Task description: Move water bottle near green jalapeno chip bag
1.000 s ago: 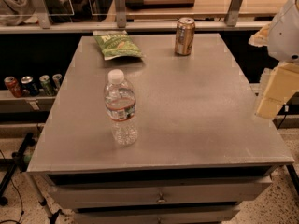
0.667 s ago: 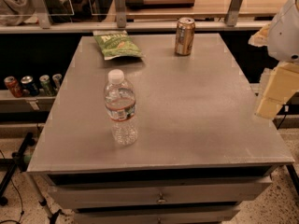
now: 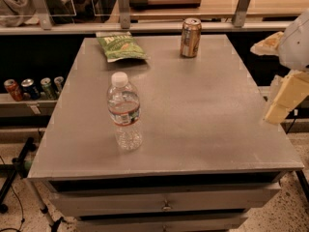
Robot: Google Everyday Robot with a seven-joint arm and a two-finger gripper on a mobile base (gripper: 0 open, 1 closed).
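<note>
Your hand (image 3: 285, 99) hangs off the desk's (image 3: 203, 129) right edge; it is wide open. The water bottle (image 3: 124, 111) stands front-left, well short of the green jalapeno chip bag (image 3: 120, 46); approach too high and you could topple it. Only your hand has shifted since a second ago

water bottle (image 3: 124, 112) — upright, front-left | green jalapeno chip bag (image 3: 120, 46) — flat, rear-left | claw (image 3: 282, 103) right

Nothing legible here: the pale lettering on the green jalapeno chip bag (image 3: 120, 46) cannot be made out, nor can the print on the white-and-red band of the water bottle (image 3: 124, 112). The gripper (image 3: 285, 98) hangs just beyond the right edge of the table (image 3: 203, 129).
</note>
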